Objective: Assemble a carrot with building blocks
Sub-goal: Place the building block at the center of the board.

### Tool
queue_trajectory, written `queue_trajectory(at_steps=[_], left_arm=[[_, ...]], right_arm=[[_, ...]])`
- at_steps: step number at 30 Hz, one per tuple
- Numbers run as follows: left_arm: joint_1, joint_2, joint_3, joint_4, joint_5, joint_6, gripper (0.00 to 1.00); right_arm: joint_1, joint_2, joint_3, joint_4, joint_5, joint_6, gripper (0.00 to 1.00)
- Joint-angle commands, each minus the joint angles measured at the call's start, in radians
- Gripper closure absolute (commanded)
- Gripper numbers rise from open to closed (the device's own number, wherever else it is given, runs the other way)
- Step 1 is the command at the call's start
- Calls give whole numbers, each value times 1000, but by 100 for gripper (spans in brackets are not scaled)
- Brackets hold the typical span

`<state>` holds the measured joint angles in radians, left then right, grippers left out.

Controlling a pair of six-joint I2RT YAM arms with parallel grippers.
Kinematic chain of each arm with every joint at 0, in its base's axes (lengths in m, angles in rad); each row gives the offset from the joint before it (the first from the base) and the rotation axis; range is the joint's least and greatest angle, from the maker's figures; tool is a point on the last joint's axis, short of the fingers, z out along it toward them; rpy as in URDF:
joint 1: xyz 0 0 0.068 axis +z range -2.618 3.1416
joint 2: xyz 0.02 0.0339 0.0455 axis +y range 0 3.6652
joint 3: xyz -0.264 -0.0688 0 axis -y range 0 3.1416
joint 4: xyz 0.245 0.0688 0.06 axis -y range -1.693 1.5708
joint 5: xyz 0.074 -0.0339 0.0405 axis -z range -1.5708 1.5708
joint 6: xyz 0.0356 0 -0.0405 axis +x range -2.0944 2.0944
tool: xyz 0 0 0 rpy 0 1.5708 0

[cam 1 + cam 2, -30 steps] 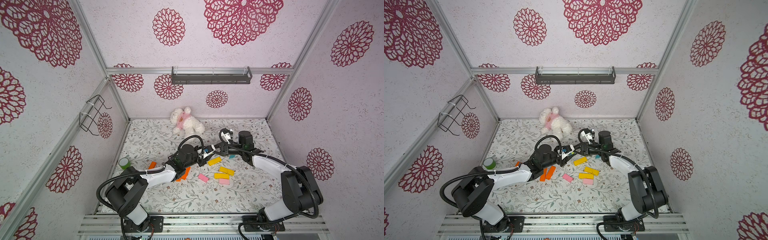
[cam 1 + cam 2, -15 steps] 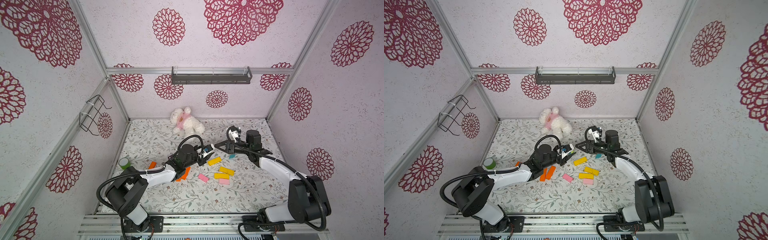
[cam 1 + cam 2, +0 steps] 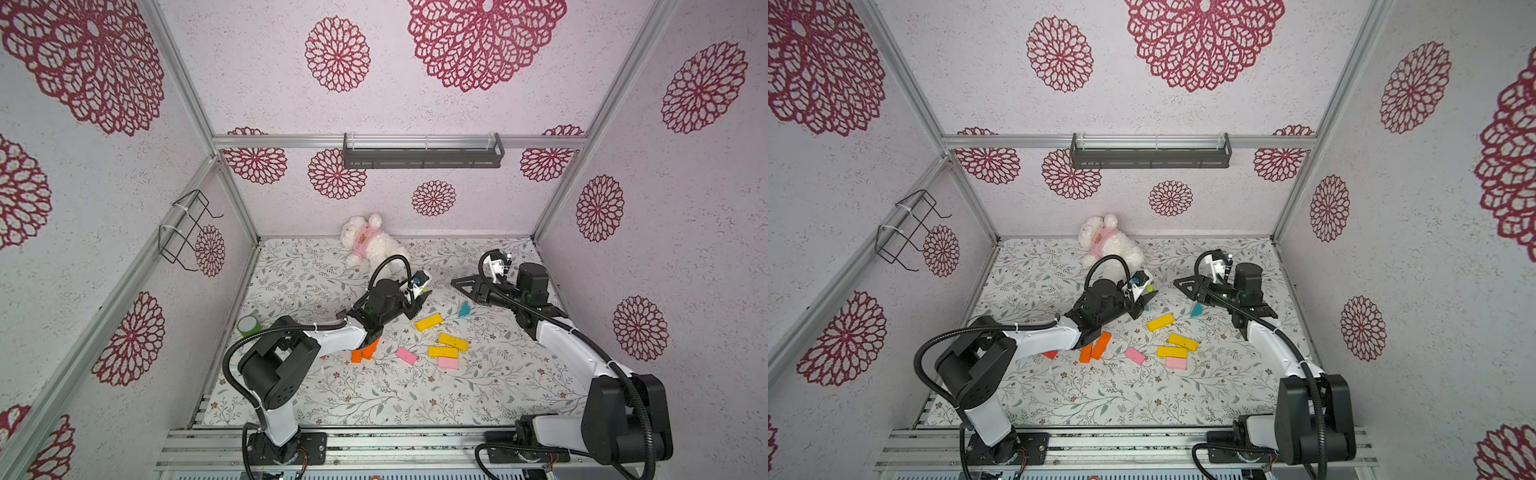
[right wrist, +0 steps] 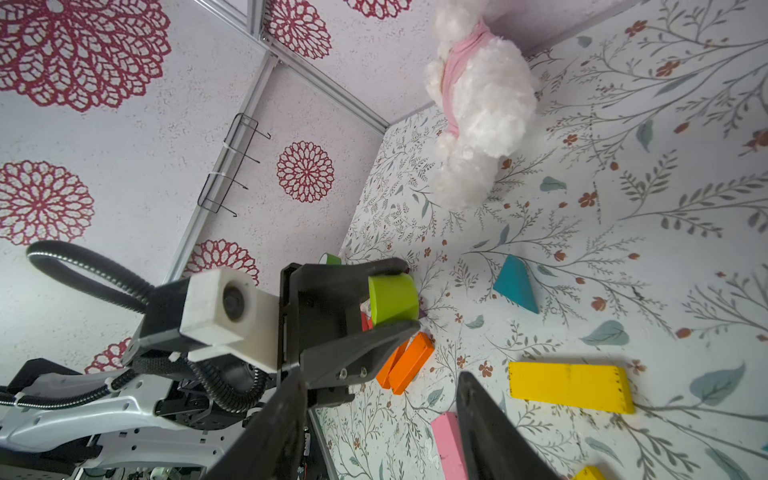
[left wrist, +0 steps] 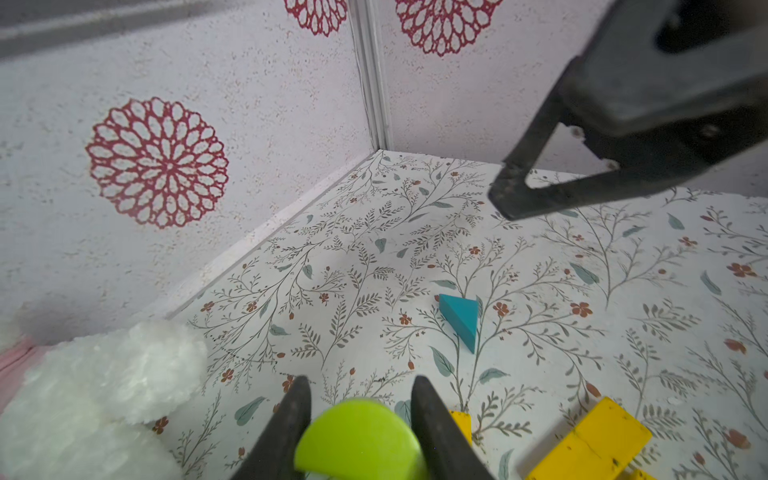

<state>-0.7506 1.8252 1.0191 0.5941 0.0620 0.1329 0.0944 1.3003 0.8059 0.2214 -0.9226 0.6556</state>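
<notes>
No text, label, brand name or number can be read in any view. The plush bear's (image 3: 376, 251) pink shirt (image 3: 362, 244) carries a small brown picture on the chest, too small to tell whether it holds any letters. The walls (image 3: 457, 199) bear only red flower patterns.

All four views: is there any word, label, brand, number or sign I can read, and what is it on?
No text can be read in any view.
Plush bear: there is a small brown motif on its pink shirt, too small to tell if it includes letters.
Lime-green cylinder and yellow bar: plain painted faces, no marks.
Walls: only red flower prints.
</notes>
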Motion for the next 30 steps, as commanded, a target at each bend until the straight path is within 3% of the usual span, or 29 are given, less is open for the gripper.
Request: queue_trajectory(at_steps=[1, 13, 19, 26, 30], left_arm=[[-30, 74, 67, 21, -77, -98, 78], [-44, 322, 374, -289, -155, -348, 75], [-46, 394, 415, -302, -204, -424, 82], [-36, 399, 480, -442, -200, -390, 78], [-31, 386, 429, -422, -178, -366, 79]], right_arm=[[-22, -45, -1, 24, 11, 17, 41], [-56, -80, -23, 65, 6, 42, 42], [-60, -85, -30, 87, 0, 54, 41], [-65, -99, -31, 115, -10, 73, 41], [-65, -110, -34, 117, -12, 77, 41]])
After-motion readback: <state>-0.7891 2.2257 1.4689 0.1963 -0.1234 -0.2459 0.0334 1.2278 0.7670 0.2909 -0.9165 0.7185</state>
